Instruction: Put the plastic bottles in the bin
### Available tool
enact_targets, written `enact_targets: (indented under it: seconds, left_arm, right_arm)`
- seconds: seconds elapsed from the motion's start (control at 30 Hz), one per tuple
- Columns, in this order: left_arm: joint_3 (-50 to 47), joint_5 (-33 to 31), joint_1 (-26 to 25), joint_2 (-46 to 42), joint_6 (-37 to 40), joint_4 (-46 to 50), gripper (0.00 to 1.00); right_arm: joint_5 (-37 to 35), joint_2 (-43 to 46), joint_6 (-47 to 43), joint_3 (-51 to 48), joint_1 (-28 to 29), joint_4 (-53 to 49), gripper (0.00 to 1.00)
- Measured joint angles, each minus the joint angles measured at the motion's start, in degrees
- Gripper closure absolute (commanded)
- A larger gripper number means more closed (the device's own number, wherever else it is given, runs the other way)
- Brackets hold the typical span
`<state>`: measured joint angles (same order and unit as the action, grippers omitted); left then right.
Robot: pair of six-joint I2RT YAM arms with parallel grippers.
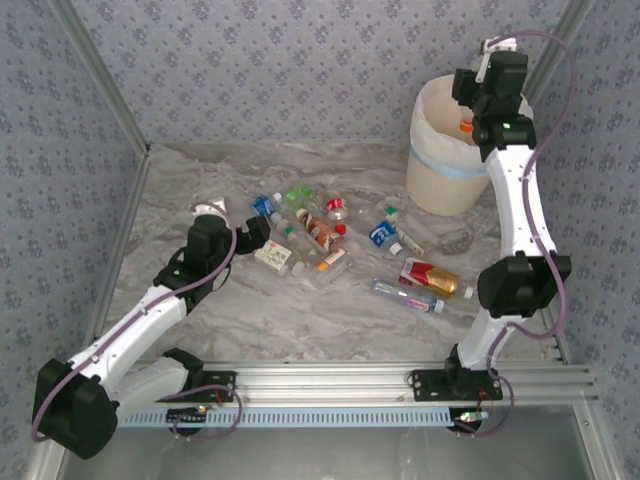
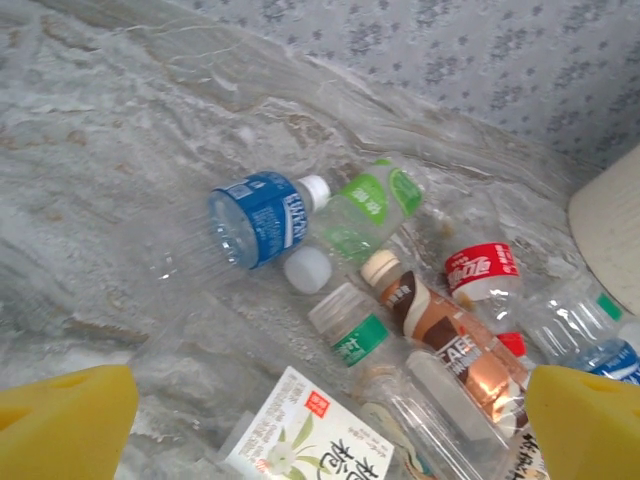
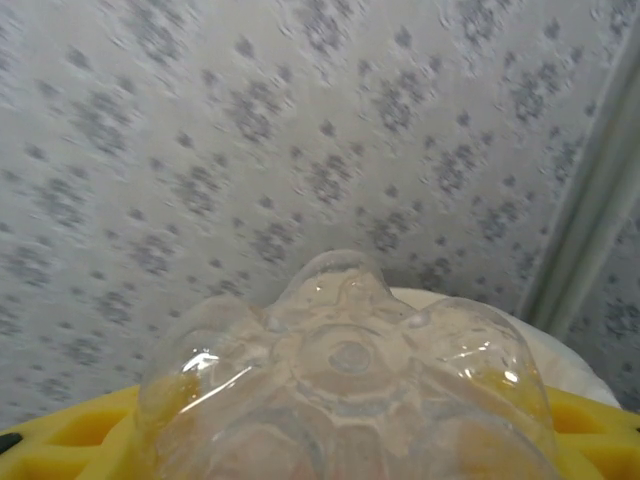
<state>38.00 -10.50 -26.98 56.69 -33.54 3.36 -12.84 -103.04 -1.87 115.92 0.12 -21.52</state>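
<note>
Your right hand (image 1: 478, 118) hangs over the bin (image 1: 440, 185) at the table's far right corner. It is clamped on a clear bottle (image 3: 345, 370), whose lobed base faces the wrist camera. Your left hand (image 2: 325, 430) is spread wide above the heap of plastic bottles (image 1: 310, 235) lying mid-table. There a blue-labelled bottle (image 2: 260, 218) lies just beside a green-labelled bottle (image 2: 370, 205), and a brown coffee bottle (image 2: 430, 320) beside a red-banded bottle (image 2: 482, 272). A red-and-gold bottle (image 1: 428, 277) and a slim bottle (image 1: 405, 295) lie apart from the heap, near the right arm. The table (image 1: 260, 320) is grey and marbled, with patterned blue-grey wallpaper (image 1: 300, 70) behind it and an aluminium rail (image 1: 400, 378) along the front.
</note>
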Motion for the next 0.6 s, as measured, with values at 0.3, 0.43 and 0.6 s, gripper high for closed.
enact_targets:
  seconds: [0.3, 0.43, 0.6]
  left_arm:
    - [0.0, -6.9, 0.4, 0.0, -4.1, 5.8, 0.01]
    - [-1.0, -8.2, 0.4, -0.6, -5.1, 6.1, 0.00]
    - [-1.9, -9.2, 0.8, -0.8, -5.6, 6.6, 0.01]
  right_arm:
    - [-10.9, -10.9, -9.5, 3.1, -0.4, -3.9, 0.36]
    - [-11.9, -13.1, -10.1, 5.2, -0.4, -8.7, 0.22]
    - [-12.3, -12.8, -9.7, 6.7, -0.1, -11.3, 0.10]
